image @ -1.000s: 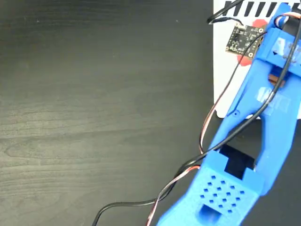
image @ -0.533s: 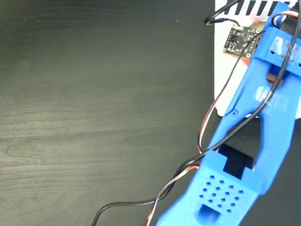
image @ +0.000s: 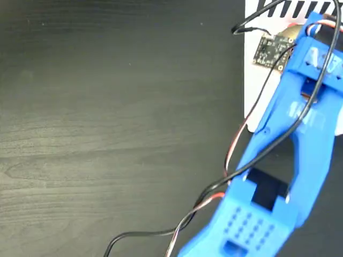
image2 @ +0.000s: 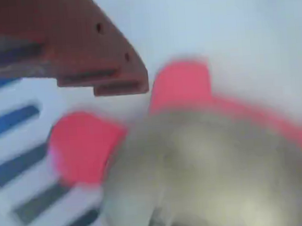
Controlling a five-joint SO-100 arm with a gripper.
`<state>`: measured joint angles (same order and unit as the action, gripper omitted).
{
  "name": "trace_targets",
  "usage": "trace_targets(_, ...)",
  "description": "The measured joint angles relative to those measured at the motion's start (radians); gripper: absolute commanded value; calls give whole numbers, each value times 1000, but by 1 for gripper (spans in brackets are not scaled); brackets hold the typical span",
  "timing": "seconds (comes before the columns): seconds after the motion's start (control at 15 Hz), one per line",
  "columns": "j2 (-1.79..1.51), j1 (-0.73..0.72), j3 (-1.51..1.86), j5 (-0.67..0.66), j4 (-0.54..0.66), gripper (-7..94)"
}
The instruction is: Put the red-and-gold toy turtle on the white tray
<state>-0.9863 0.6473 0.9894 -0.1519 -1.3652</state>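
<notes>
My blue arm point(image: 289, 155) reaches across the dark tabletop point(image: 118, 123) to the white tray point(image: 256, 80) at the far right of the fixed view; the small circuit board point(image: 269, 49) on its wrist hangs over the tray's striped far edge. In the wrist view the red-and-gold toy turtle point(image2: 196, 161) fills the picture, its gold shell close under the lens, coral-red limbs splayed over white tray surface with the blue stripes at left. One reddish-brown finger point(image2: 83, 50) of the hand shows at upper left, just beside a red foot and seemingly clear of it; the other finger is out of sight, but the hand has let go. I judge the carry done, the turtle on the tray; only withdrawal remains.
</notes>
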Motion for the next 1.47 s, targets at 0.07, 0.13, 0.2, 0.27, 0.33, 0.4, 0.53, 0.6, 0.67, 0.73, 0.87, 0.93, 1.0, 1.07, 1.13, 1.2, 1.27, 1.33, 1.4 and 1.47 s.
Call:
trace_targets(0.07,-40,0,5,28,25,4)
trace_targets(0.13,-87,0,5,60,48,0)
trace_targets(0.2,-133,0,5,100,69,0)
trace_targets(0.27,-173,0,5,126,77,0)
trace_targets(0.33,-215,-3,11,141,78,0)
trace_targets(0.4,-262,-9,31,153,84,0)
trace_targets(0.53,-413,-20,147,198,167,0)
trace_targets(0.6,-509,-31,255,210,242,0)
trace_targets(0.67,-615,-51,373,210,330,0)
trace_targets(0.73,-729,-94,508,193,405,0)
trace_targets(0.87,-881,-198,723,193,486,0)
trace_targets(0.93,-969,-270,839,199,520,0)
trace_targets(1.0,-1066,-334,946,199,554,0)
trace_targets(1.07,-1166,-394,1071,199,592,0)
trace_targets(1.13,-1252,-442,1187,195,635,0)
trace_targets(1.2,-1350,-497,1331,190,686,0)
trace_targets(1.27,-1422,-532,1447,193,719,0)
trace_targets(1.33,-1513,-568,1571,199,739,0)
trace_targets(1.4,-1580,-595,1643,199,744,0)
trace_targets(1.47,-1663,-627,1727,193,742,0)
